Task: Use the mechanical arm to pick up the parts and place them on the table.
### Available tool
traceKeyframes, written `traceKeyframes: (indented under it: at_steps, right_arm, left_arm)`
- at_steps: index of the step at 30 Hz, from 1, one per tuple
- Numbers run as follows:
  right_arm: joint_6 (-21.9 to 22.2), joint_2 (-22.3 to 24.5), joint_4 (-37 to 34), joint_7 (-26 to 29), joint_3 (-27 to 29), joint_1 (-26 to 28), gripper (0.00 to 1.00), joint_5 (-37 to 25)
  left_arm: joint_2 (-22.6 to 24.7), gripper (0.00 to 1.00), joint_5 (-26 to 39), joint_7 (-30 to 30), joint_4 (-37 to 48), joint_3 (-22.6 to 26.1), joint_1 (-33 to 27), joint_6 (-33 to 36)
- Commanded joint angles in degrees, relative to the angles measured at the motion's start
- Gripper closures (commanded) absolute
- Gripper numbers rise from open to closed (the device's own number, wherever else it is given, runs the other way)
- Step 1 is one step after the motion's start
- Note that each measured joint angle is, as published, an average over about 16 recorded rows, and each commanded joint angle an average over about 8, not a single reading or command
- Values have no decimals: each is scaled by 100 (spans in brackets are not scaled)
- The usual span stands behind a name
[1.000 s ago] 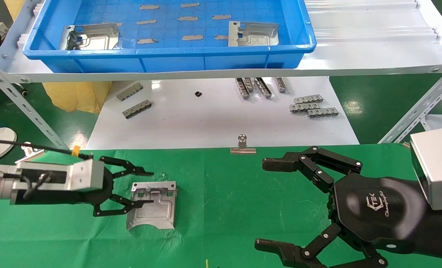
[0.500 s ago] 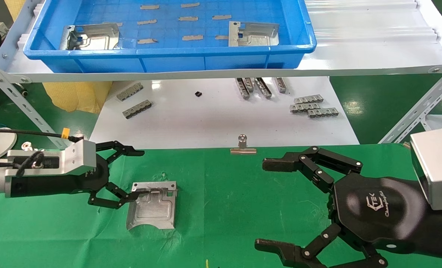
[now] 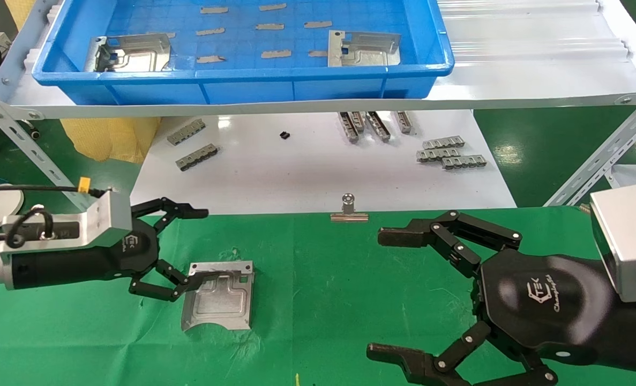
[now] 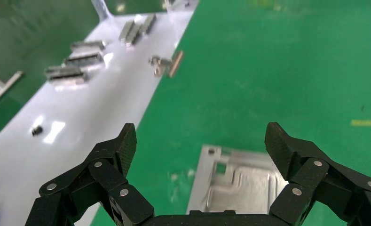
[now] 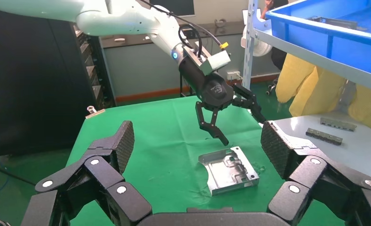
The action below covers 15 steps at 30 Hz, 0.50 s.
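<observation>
Currently, on the far left of the head view, the left gripper point(image 3: 186, 252) is seen above the green worktop point(image 3: 323, 300), its jaws spread wide and holding nothing. One finger point(image 3: 159, 289) reaches over the far-left corner of a stamped part point(image 3: 218, 303) that lies flat on the cloth; whether the tip touches the plate cannot be told there, though in the right wrist view the jaws are seen hanging clear above it. This plate is judged to be already delivered, so the step in hand is taken to be a release and withdrawal.

Up on the white shelf point(image 3: 510, 86), two more parts point(image 3: 129, 53) point(image 3: 364, 49) are still resting in the blue bin point(image 3: 242, 80), among thin grey strips point(image 3: 276, 53). Below it, small ridged bars point(image 3: 195, 157) are scattered on the white board point(image 3: 307, 171), and a binder clip point(image 3: 349, 210) is fixed at the cloth's edge.

At the right, the right gripper point(image 3: 390, 292) is held high over the worktop, jaws wide apart and empty, apparently parked.

Trouble could be caused if the low finger were dragged sideways: the light plate might be snagged by its flange or holes and slid across the wrinkled cloth. At the bin, a flat plate could be missed or let slip by the thin fingertips, and a strip might be caught up with it. The shelf edge could also be struck on the reach upward.
</observation>
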Motion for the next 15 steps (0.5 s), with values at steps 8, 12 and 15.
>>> traceKeyframes:
  at_steps: [8,12,15]
  right_arm:
    - [0,0,0,-1,-1,1,0,1]
    - [0,0,0,-1,-2,1,0,1]
    - [0,1,0,-1,-2,1,0,1]
  left_arm:
    - [-292,0,-346,-762,-1052,-434,526,-72]
    - [-423,0,-501,-1103,-1524,-628,762,-105]
    - [-520,0,-617,-1357,-1875,-773,937,-129]
